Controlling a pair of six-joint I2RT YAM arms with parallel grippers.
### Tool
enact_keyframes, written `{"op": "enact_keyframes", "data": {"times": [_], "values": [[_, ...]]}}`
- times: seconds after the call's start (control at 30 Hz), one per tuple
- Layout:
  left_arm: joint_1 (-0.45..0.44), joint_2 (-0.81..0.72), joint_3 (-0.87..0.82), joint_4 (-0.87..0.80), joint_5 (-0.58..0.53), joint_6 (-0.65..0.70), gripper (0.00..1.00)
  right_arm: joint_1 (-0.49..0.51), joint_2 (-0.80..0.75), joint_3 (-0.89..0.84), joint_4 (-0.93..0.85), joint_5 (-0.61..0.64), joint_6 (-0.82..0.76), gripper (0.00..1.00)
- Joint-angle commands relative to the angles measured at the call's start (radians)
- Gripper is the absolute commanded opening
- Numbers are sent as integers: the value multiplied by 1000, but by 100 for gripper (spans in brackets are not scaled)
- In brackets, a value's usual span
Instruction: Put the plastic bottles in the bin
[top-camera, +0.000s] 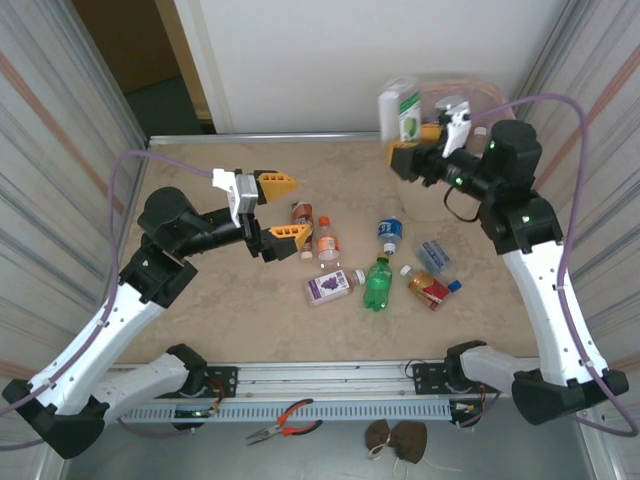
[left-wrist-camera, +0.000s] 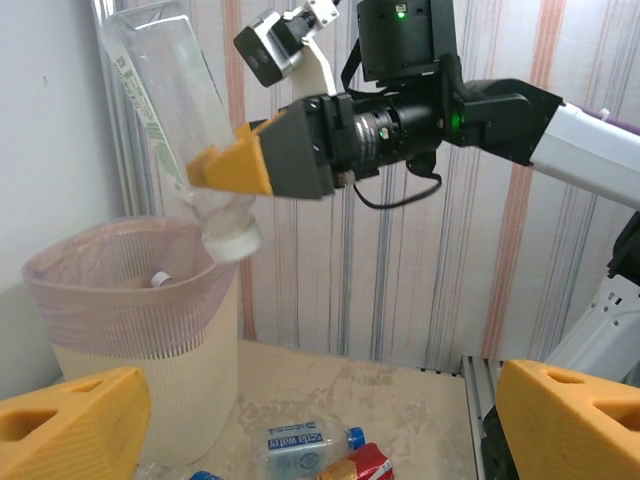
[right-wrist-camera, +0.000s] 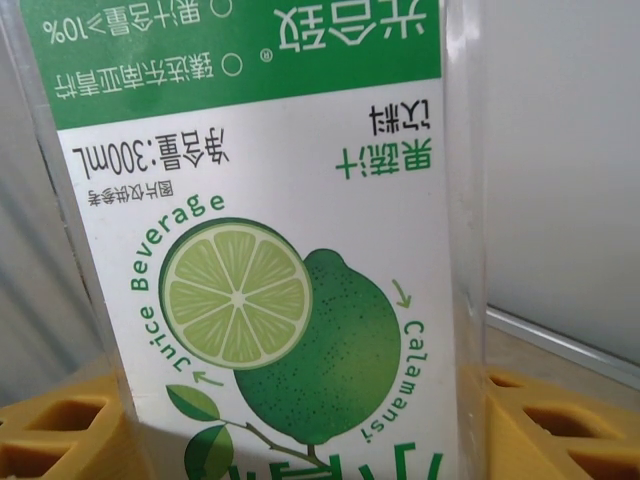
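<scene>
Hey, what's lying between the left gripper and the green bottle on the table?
In the top view, a small orange-capped bottle lies on the table between the open left gripper and the green bottle.

top: overhead, down | left wrist: high, sideways at pale-pink perforated bin (left-wrist-camera: 140, 370), shared with top | right wrist: tight on lime-labelled clear bottle (right-wrist-camera: 300, 250)

bg: white wall (top-camera: 330, 60) | striped curtains (top-camera: 60, 120) L+R | beige tabletop (top-camera: 230, 320)
</scene>
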Motion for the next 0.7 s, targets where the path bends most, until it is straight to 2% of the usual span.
{"op": "enact_keyframes", "data": {"times": [0.0,0.17,0.33,0.53,0.67], "values": [[-3,-9,-11,15,-21,3,89,-83,49,70,-85,120,72,44],[-3,-8,-26,33,-29,-7,88,-191,151,158,-159,207,51,42],[-3,-9,-36,31,-40,-10,87,-277,319,320,-305,217,23,37],[-3,-18,-57,34,-63,-24,85,-328,528,537,-493,257,-45,38],[-4,-11,-58,15,-80,-25,85,-332,660,663,-607,334,-68,38]]}}
